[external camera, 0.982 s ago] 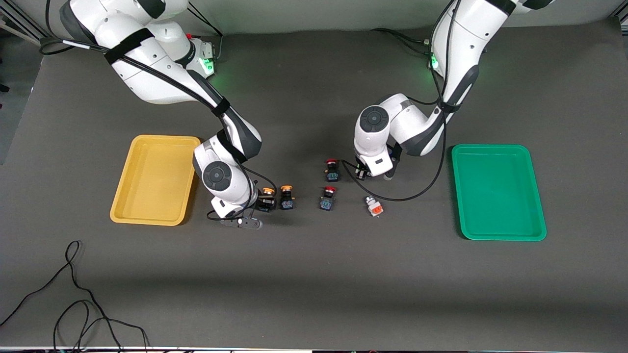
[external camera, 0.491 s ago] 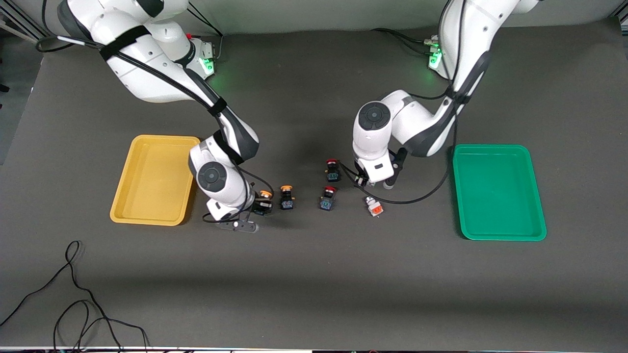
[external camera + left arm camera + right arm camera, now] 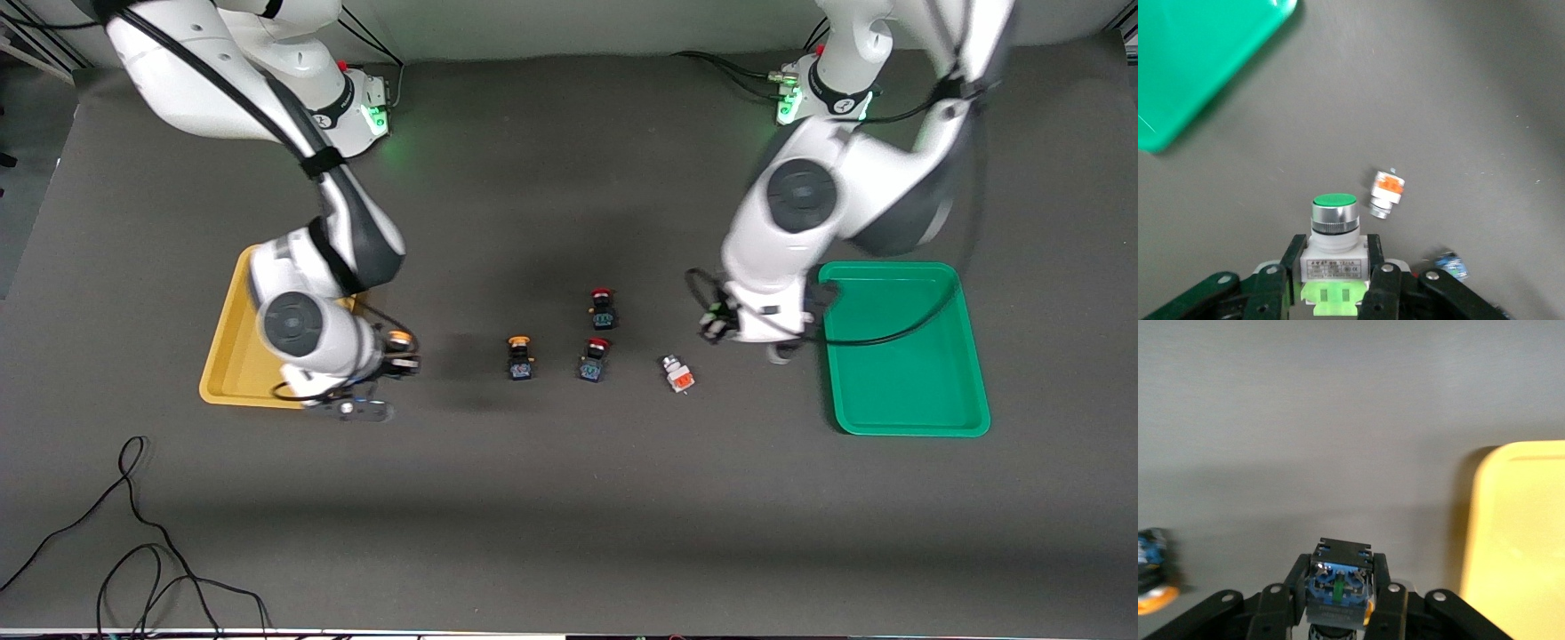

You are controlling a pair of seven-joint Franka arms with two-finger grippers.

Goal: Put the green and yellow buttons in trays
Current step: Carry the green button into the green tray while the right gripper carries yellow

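Left gripper (image 3: pixel 1335 280) clamped on green button (image 3: pixel 1333 243) by its white body, over table at 9 o'clock of green tray (image 3: pixel 902 427). Right gripper (image 3: pixel 1338 603) clamped on yellow button (image 3: pixel 1339 581) beside yellow tray (image 3: pixel 233 302). Buttons look light, rigid; grip the blocky body, not the cap.

Label on green button (image 3: pixel 1334 248) body; print too small; unreadable

Right gripper (image 3: pixel 1338 603) is clamped on a dark-bodied push-button switch (image 3: pixel 1339 583), blue terminal block facing the camera, a sliver of orange cap peeking below one finger; it hangs over grey table (image 3: pixel 1338 420); the yellow tray's (image 3: pixel 1518 540) rounded corner sits close by; another orange-capped switch (image 3: pixel 1153 577) blurs at the edge.
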